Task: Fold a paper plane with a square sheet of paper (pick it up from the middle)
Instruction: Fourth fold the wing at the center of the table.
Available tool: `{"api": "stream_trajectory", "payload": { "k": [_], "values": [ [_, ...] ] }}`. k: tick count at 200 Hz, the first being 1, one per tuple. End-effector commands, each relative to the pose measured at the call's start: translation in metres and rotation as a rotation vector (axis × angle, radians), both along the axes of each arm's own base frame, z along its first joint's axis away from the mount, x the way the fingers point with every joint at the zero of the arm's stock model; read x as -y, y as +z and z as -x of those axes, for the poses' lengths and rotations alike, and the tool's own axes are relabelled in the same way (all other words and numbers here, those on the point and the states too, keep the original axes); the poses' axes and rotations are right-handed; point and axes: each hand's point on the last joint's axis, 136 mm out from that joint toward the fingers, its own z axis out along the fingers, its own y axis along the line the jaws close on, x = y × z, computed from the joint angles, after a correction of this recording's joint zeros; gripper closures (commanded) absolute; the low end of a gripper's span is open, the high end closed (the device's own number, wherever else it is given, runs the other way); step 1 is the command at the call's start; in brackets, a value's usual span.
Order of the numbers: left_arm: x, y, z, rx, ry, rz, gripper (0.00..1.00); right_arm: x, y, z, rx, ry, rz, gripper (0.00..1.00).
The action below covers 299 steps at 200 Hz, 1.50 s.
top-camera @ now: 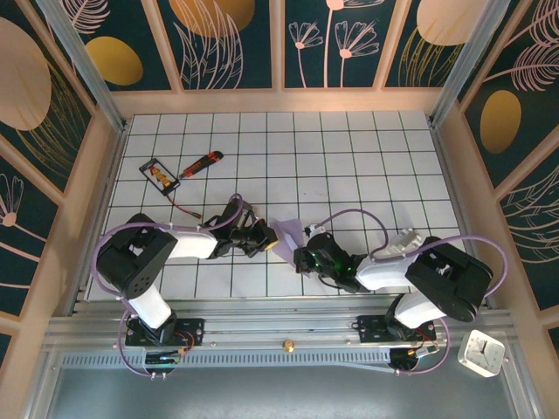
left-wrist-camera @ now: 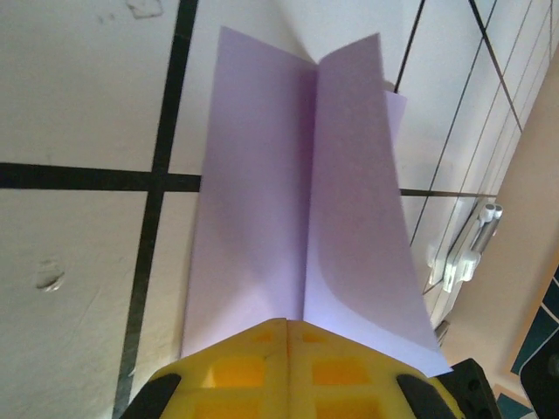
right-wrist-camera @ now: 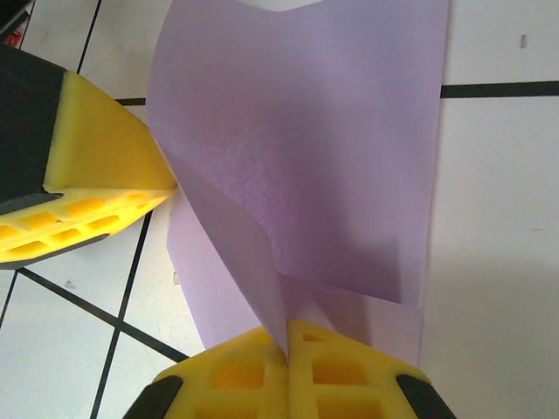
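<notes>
The square sheet of paper [top-camera: 286, 230] is pale lavender and folded along a centre crease, with two flaps standing up between the arms. In the left wrist view the sheet of paper [left-wrist-camera: 262, 201] runs away from my left gripper [left-wrist-camera: 286, 325], whose yellow jaws are shut on the crease at its near end. My right gripper [right-wrist-camera: 287, 339] is shut on an edge of the sheet of paper [right-wrist-camera: 332, 131], which curls up from the tiles. The left gripper's yellow fingers [right-wrist-camera: 96, 166] touch the paper's left side there. From above, the left gripper [top-camera: 269, 244] and right gripper [top-camera: 301, 255] meet at the paper.
A red-orange utility knife [top-camera: 202, 162] and a small black-framed card [top-camera: 160, 174] lie at the far left of the white gridded table [top-camera: 367, 166]. Patterned walls enclose the table. A white clock [top-camera: 481, 353] sits outside it at the near right.
</notes>
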Motion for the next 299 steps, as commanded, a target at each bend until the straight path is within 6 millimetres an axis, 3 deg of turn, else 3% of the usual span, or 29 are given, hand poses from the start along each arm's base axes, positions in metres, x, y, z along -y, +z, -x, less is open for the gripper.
{"api": "stream_trajectory", "payload": {
  "k": [1, 96, 131, 139, 175, 226, 259, 299],
  "values": [
    [0.0, -0.013, 0.001, -0.009, -0.001, -0.012, 1.0, -0.003, 0.012, -0.002, -0.015, -0.033, -0.114, 1.0],
    [-0.011, -0.037, 0.006, -0.006, -0.039, -0.106, 1.0, 0.013, 0.012, 0.0, -0.082, -0.122, -0.253, 1.0],
    [-0.002, -0.007, -0.006, 0.09, -0.046, -0.06, 1.0, 0.013, 0.015, -0.002, -0.058, -0.093, -0.251, 1.0],
    [0.001, 0.013, -0.012, 0.141, -0.042, -0.031, 1.0, 0.012, 0.017, -0.002, -0.051, -0.074, -0.26, 1.0],
    [-0.006, 0.042, -0.017, 0.208, 0.007, -0.02, 0.97, -0.003, 0.028, -0.003, 0.004, 0.057, -0.272, 1.0],
    [-0.023, 0.044, -0.009, 0.166, 0.086, -0.041, 1.0, -0.024, 0.024, -0.008, 0.045, 0.192, -0.177, 1.0],
    [-0.039, 0.043, -0.005, 0.164, 0.139, -0.082, 1.0, -0.027, 0.013, -0.011, 0.04, 0.214, -0.12, 1.0],
    [-0.045, 0.055, -0.006, 0.215, 0.147, -0.09, 1.0, -0.03, 0.006, -0.009, 0.047, 0.234, -0.07, 1.0]
  ]
}}
